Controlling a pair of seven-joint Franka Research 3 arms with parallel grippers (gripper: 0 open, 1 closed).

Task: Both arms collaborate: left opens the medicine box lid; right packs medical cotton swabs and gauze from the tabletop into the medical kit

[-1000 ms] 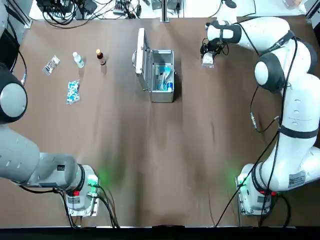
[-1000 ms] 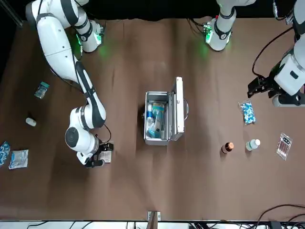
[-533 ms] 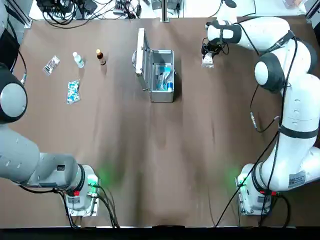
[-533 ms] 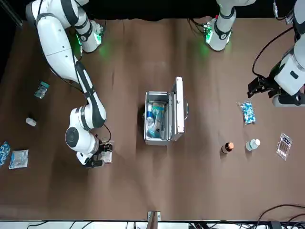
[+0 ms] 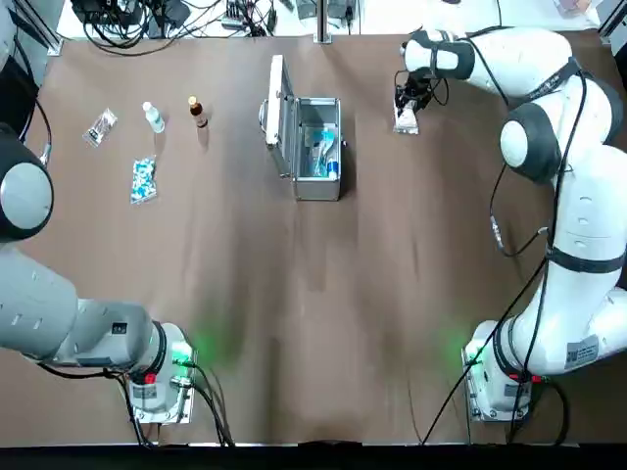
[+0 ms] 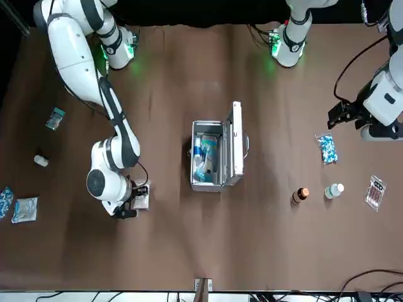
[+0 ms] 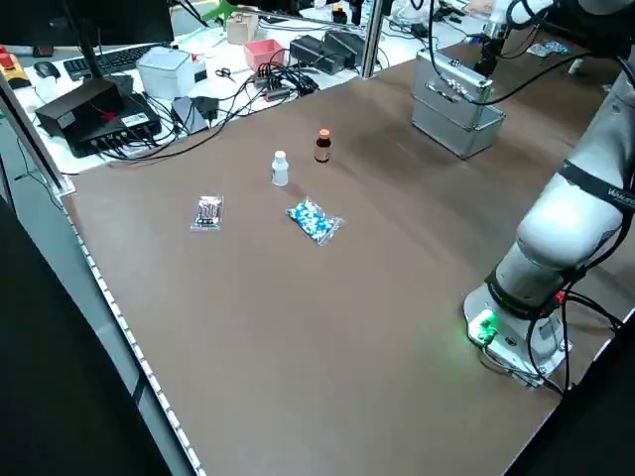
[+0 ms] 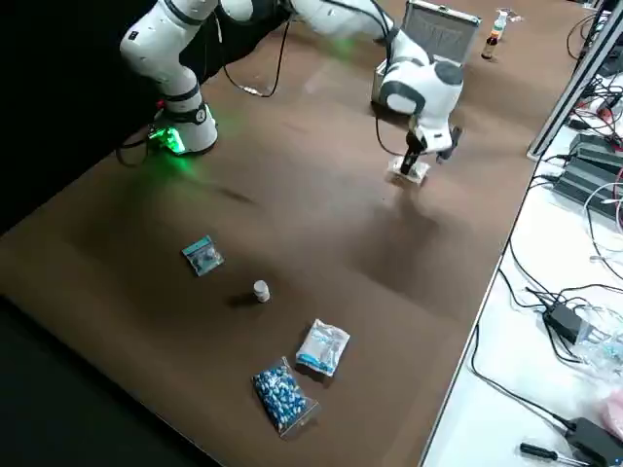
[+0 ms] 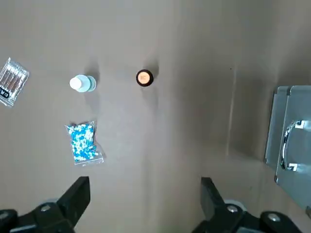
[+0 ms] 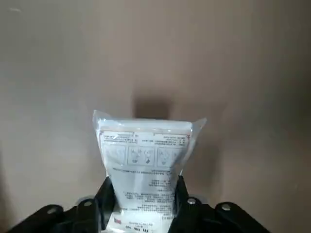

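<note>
The medicine box (image 5: 317,192) stands on the table (image 5: 294,343) near the middle of the far edge, well apart from both arm bases. Its lid (image 5: 277,110) is open and stands up at the box's left side. Inside the box there lie a blue-and-white packet (image 6: 206,166) and a small white tube with blue (image 6: 198,150), side by side.

The right gripper (image 10: 144,187) is near the far edge of the table, to the right of the box and apart from it. It is clenched on a white printed packet (image 10: 146,167), and one finger presses at each side of the packet.

The left gripper (image 9: 146,189) is over the left part of the table, toward the left edge. Its fingers are spread apart and nothing is between them, so it is released.

Toward the far left corner lies a clear packet with thin sticks (image 5: 100,127). Between this packet and the box stand a white bottle (image 5: 153,117) and a brown bottle (image 5: 198,112), the brown one being closer to the box. A bag of blue and white pieces (image 5: 143,180) lies nearer to the robot's edge than these bottles.

Toward the right edge lie a blue-filled bag (image 8: 282,397) and, just beside it, a flat white packet (image 8: 322,347). A small white container (image 8: 261,291) and a teal packet (image 8: 202,255) are closer to the robot's edge.
</note>
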